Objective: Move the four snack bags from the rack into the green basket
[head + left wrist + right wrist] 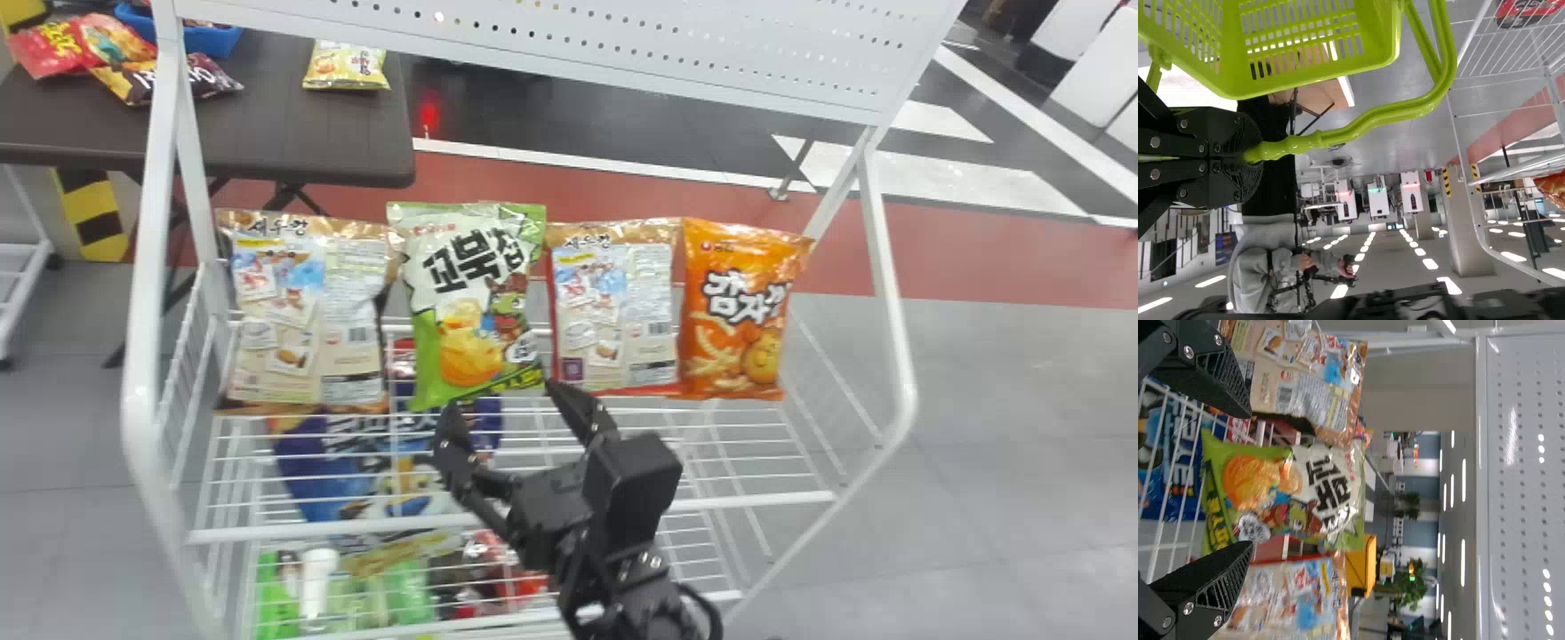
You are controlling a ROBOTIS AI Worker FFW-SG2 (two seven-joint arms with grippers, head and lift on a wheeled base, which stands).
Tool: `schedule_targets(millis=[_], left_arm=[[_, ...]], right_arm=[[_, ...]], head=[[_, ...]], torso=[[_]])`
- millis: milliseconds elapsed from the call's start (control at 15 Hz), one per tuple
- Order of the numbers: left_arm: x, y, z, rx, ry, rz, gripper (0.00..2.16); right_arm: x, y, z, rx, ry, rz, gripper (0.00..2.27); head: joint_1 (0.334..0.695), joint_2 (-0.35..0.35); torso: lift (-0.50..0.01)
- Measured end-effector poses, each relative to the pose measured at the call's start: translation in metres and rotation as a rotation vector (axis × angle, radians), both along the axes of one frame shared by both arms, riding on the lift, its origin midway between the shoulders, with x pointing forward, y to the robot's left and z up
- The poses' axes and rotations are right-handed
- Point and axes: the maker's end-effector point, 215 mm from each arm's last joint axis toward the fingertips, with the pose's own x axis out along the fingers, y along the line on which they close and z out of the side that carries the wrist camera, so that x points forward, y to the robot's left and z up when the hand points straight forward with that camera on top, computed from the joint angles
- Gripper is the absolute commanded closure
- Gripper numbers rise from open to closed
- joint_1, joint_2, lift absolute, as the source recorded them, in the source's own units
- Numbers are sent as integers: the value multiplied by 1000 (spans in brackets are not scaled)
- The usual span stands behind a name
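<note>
Right jaws gape empty, tan bags [307, 329] flanking green bag [476, 302]; left clamp basket handle [1365, 122]

A dark table [293, 124] stands far left. A red band [978, 267] crosses the grey floor [1005, 400] toward the right; rows of ceiling lights [1430, 264] glow overhead.

Right arm [636, 578]: rises from the head view's bottom edge, right of centre, slanting up and leftward
Right gripper [508, 407]: open, black fingers [1205, 587] spread well apart, tips aimed forward
Left gripper [1253, 155]: closed, both flat fingers [1235, 137] drawn in side by side
</note>
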Motion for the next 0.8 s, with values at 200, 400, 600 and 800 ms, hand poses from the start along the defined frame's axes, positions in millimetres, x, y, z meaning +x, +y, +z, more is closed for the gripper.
schedule_targets(millis=[200, 400, 600, 800], left_arm=[[1, 0, 0, -1, 1, -3, 2132], [2, 0, 0, -3, 1, -6, 2132], [2, 1, 1, -5, -2, -7, 2132], [3, 2, 0, -6, -2, -4, 2132]], right_arm=[[47, 31, 4, 30, -12, 85, 151], [72, 63, -1, 75, 14, 195, 154], [83, 89, -7, 119, 48, 300, 184], [95, 107, -13, 121, 80, 344, 184]], head=[[695, -185], [695, -110], [695, -65], [695, -25]], torso=[[0], [0], [0], [0]])
